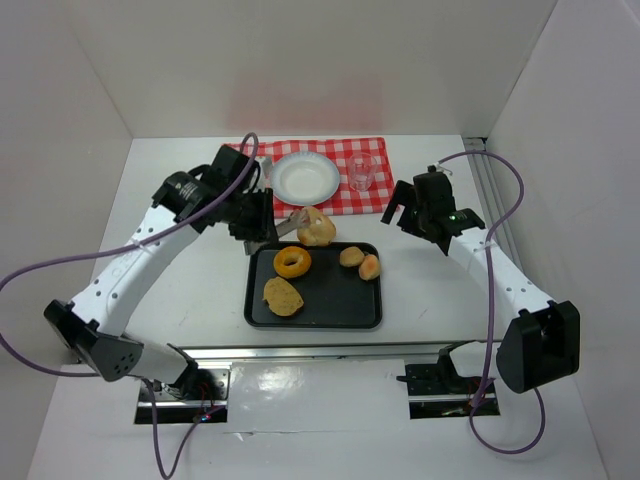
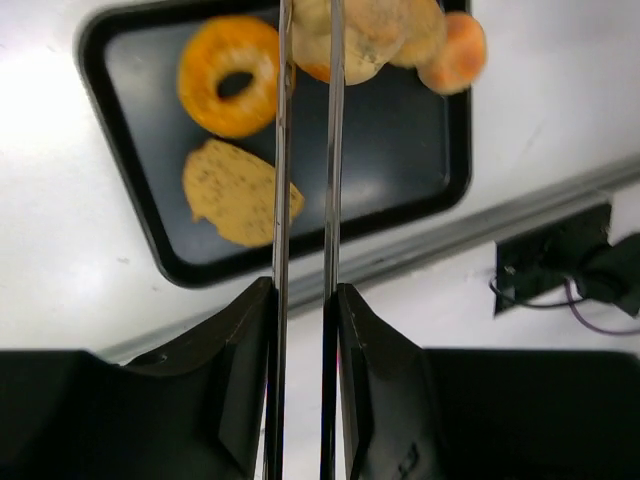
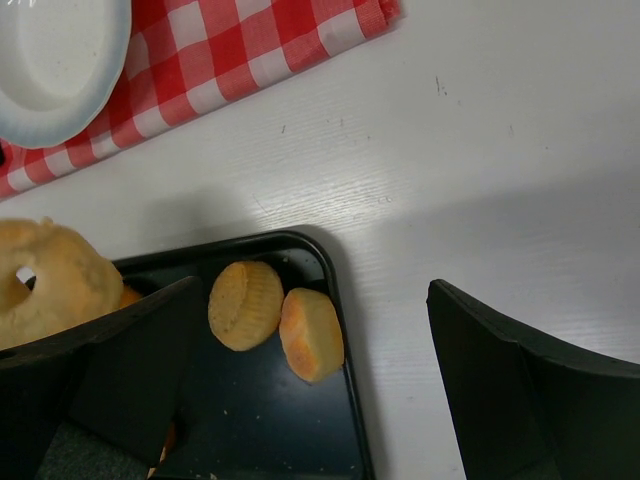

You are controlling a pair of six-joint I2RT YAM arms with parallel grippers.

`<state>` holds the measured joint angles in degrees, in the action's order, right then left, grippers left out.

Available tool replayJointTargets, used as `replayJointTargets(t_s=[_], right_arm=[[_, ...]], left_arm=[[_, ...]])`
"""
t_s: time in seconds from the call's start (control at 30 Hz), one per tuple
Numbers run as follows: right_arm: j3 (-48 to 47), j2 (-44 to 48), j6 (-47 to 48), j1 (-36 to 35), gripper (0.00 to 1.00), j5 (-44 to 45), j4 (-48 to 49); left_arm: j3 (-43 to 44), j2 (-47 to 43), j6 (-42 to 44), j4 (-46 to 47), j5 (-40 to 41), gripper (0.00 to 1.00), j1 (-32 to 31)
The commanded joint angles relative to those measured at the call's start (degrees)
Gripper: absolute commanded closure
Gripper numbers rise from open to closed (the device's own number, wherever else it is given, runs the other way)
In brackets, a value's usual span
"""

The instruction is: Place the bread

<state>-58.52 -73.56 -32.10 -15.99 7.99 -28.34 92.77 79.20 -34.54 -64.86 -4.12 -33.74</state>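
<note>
The bread is a large round pale-tan bun, gripped between the tips of metal tongs. It hangs over the far edge of the black tray. My left gripper is shut on the tongs' handles. In the left wrist view the tongs' blades run up from my left gripper to the bread at the top edge. My right gripper is open and empty, right of the tray. In the right wrist view the right gripper is wide open and the bread is at the left.
On the tray lie an orange ring donut, a flat tan slice and two small buns. Behind it a red checked cloth carries a white plate and a clear glass. White walls enclose the table.
</note>
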Motion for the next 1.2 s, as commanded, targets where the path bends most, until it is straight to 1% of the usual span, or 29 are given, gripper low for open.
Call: replayJointTargets(t_s=[0.0, 0.07, 0.13, 0.3, 0.47, 0.5, 0.57, 0.67, 0.77, 0.83, 0.97, 1.03, 1.07, 1.17], right_arm=[[-0.80, 0.61, -0.42, -0.54, 0.00, 1.50, 1.79], [-0.80, 1.31, 0.10, -0.54, 0.00, 2.11, 1.27], [-0.80, 1.31, 0.10, -0.54, 0.00, 2.12, 1.27], [-0.80, 0.79, -0.50, -0.54, 0.00, 2.12, 1.27], [-0.28, 0.79, -0.51, -0.54, 0.00, 1.50, 1.79], [-0.80, 0.79, -0.51, -0.54, 0.00, 1.50, 1.79], [-0.80, 0.79, -0.51, -0.54, 0.00, 1.50, 1.27], [-1.33, 0.79, -0.51, -0.54, 0.00, 1.50, 0.66], [-1.33, 0.79, -0.51, -0.54, 0.00, 2.03, 0.65], [-1.33, 0.79, -0.51, -0.54, 0.00, 2.03, 0.65], [-1.33, 0.79, -0.51, -0.54, 0.00, 3.08, -0.40], [-1.33, 0.79, -1.04, -0.54, 0.00, 3.09, -0.40], [-1.33, 0.79, -1.04, -0.54, 0.00, 3.09, -0.40], [-1.33, 0.79, -1.04, -0.54, 0.00, 3.09, -0.40]], left_arm=[[3.99, 2.53, 5.01, 1.49, 1.22, 1.00, 3.23], [4.61, 3.77, 6.07, 1.49, 0.61, 1.00, 5.42], [4.09, 3.77, 7.47, 3.42, -0.71, 1.00, 6.57], [1.37, 2.63, 6.87, 8.25, -1.24, 1.00, 8.78], [-0.92, 2.63, 4.50, 18.17, 2.70, 1.00, 12.02], [-1.62, 3.15, 3.79, 21.93, 2.71, 1.00, 13.33], [-2.33, 5.34, 3.26, 26.08, 2.71, 1.00, 14.57], [-2.33, 8.68, 3.26, 32.06, 0.52, 1.00, 16.50], [-1.80, 14.21, 2.56, 37.86, -4.57, 1.00, 18.70], [0.47, 18.77, 1.94, 38.57, -7.04, 1.00, 19.23], [1.01, 22.84, 1.94, 39.72, -8.10, 1.00, 19.23], [0.49, 23.37, 1.94, 39.72, -8.10, 0.87, 19.23], [0.48, 23.98, 1.94, 39.72, -8.10, 0.70, 19.23], [0.48, 22.94, 1.94, 39.72, -8.10, 0.55, 19.23]])
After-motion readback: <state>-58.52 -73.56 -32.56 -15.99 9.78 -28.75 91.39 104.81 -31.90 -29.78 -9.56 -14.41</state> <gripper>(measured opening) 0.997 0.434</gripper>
